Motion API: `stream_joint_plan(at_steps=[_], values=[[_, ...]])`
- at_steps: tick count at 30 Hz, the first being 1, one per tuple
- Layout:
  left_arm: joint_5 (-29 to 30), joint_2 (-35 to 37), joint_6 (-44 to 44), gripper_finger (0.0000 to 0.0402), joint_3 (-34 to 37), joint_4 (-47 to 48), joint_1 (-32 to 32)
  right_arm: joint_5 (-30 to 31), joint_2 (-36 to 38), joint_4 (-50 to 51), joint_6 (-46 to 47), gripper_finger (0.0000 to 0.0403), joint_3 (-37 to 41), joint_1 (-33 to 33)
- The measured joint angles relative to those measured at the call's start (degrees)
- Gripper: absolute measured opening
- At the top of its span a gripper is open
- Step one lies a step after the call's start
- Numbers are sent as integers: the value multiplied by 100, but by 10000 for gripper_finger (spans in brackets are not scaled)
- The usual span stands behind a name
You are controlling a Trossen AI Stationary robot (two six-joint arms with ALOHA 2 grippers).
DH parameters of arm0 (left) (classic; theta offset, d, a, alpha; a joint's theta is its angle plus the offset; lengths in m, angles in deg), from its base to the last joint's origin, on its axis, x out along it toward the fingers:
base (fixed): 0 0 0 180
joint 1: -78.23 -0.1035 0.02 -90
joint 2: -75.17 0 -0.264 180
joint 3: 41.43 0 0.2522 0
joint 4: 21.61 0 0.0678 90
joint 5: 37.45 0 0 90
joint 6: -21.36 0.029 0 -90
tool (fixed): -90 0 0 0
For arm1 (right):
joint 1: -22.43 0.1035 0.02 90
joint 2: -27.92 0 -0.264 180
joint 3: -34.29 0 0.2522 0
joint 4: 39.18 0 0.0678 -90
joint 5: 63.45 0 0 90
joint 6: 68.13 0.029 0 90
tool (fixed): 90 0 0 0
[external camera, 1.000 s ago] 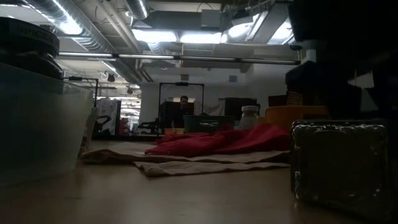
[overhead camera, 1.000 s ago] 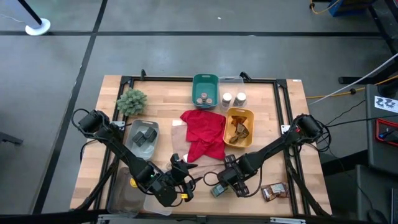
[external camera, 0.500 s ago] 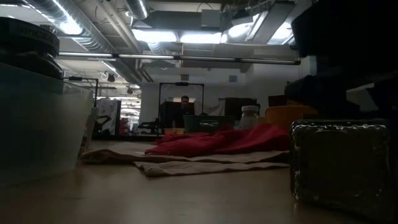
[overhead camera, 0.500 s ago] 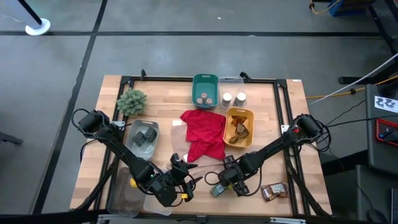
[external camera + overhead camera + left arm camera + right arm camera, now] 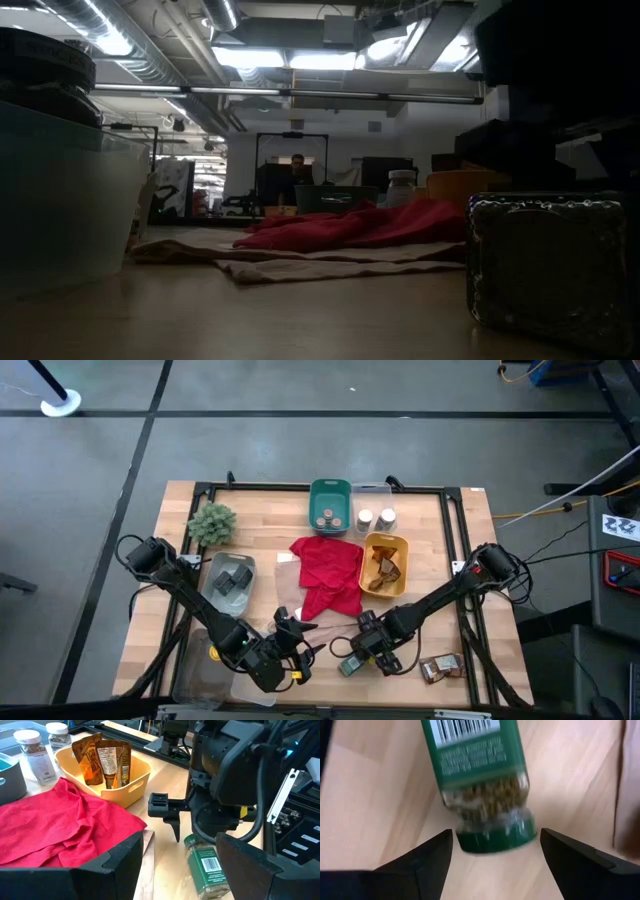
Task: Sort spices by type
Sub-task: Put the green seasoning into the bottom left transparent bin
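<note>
The green-lidded spice jar lies on its side near the table's front edge, framed between the right gripper fingers, which are spread wide and not yet touching it. Across the last second almost nothing has shifted: the jar rests where it was and the left arm holds its pose, while the right gripper is still easing down. The left gripper, also spread, waits just beside, holding nothing.

overhead looks straight down, low skims tabletop – both share red cloth.
</note>
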Motion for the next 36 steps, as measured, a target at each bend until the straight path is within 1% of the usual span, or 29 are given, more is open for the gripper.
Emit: stream_joint_plan(at_steps=[6, 9, 11, 14, 18, 22, 26, 28, 31, 36], values=[[0, 0, -22, 235, 0, -3, 2, 12, 194, 411, -153, 298, 0, 62], [0, 1, -44, 235, 0, -5, 1, 190, 304, 440, -250, 298, 5, 199], [0, 1, -48, 235, 0, -11, 2, 390, 401, 403, -313, 298, 152, 305], [0, 1, -50, 235, 0, -15, 2, 586, 535, 150, -153, 298, 605, 445], [0, 1, -67, 235, 0, -18, -4, 803, 837, -755, 304, 298, 1284, 589], [2, 1, -246, 235, 0, -20, -9, 1149, 1324, -1572, 598, 298, 1876, 722], [2, 1, -420, 235, 0, -20, -9, 1661, 1884, -2147, 651, 298, 2432, 903], [2, 1, -490, 235, -2, -20, -9, 1880, 2079, -2626, 654, 298, 2769, 1012], [3, 1, -624, 235, -2, -25, -32, 2050, 2168, -3630, 656, 298, 3335, 1110], [15, 1, -798, 235, -2, -42, -86, 2073, 2164, -5187, 644, 298, 4058, 1128]])
